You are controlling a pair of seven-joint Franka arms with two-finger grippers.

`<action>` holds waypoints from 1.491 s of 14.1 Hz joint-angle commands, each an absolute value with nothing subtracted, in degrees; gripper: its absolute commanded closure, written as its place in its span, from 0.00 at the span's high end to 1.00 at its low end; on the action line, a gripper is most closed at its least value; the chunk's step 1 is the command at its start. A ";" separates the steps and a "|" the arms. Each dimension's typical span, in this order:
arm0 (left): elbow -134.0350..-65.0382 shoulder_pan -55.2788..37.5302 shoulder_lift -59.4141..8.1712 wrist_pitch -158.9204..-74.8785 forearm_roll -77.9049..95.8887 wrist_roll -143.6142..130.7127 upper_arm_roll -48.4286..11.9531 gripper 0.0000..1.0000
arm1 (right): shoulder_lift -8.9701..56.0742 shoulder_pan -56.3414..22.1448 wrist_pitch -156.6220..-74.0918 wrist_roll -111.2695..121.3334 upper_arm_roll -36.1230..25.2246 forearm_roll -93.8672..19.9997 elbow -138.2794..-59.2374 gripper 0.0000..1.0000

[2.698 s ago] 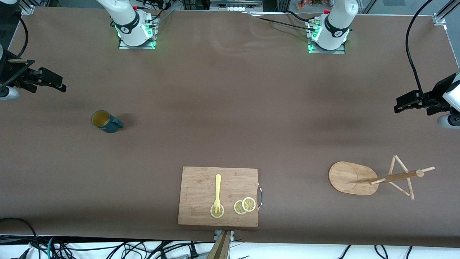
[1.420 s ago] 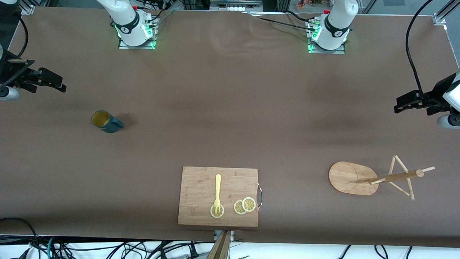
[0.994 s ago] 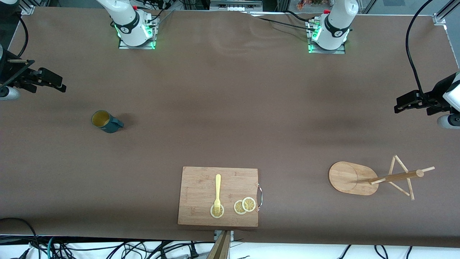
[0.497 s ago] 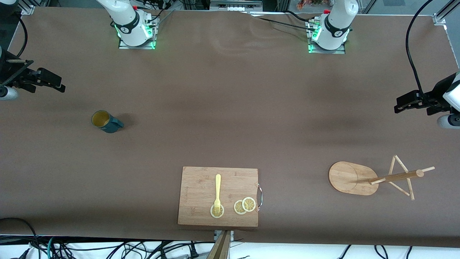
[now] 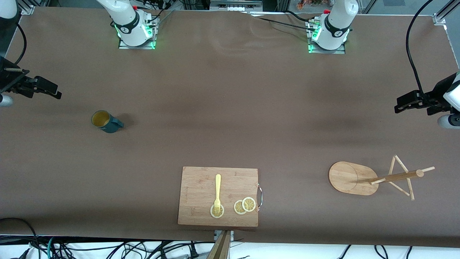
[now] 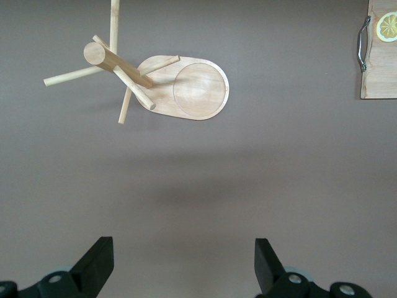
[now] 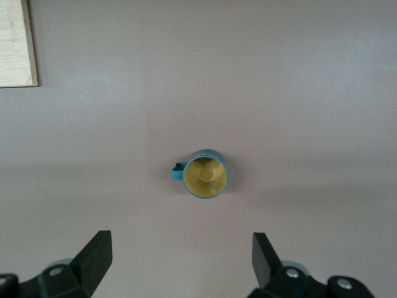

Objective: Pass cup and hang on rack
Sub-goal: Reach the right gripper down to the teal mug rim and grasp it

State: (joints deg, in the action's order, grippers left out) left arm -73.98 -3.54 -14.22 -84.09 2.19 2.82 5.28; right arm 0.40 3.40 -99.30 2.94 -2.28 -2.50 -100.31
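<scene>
Standing upright toward the right arm's end of the table (image 5: 230, 108), the cup (image 5: 105, 121) is waiting untouched, handle pointing toward the table's middle. Well apart, toward the left arm's end, the rack (image 5: 373, 178) is standing. The right claw (image 5: 48, 90) is hanging released above the table near the cup; I'd say it should be descending squarely over the rim, sparing the handle. The left claw (image 5: 404, 104) is waiting, released.
</scene>
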 commanded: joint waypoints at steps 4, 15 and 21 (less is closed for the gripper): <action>-72.16 -3.43 -15.03 -83.50 1.32 2.90 5.19 1.00 | -5.44 3.52 -114.84 3.43 -2.11 -3.07 -116.25 1.00; -72.16 -3.43 -15.03 -83.50 1.32 2.90 5.27 1.00 | 2.44 3.69 -135.17 2.29 -2.28 -3.16 -130.78 1.00; -72.16 -3.43 -15.03 -83.50 1.32 2.90 5.19 1.00 | 10.45 4.13 -144.04 2.29 -3.86 -3.16 -130.87 1.00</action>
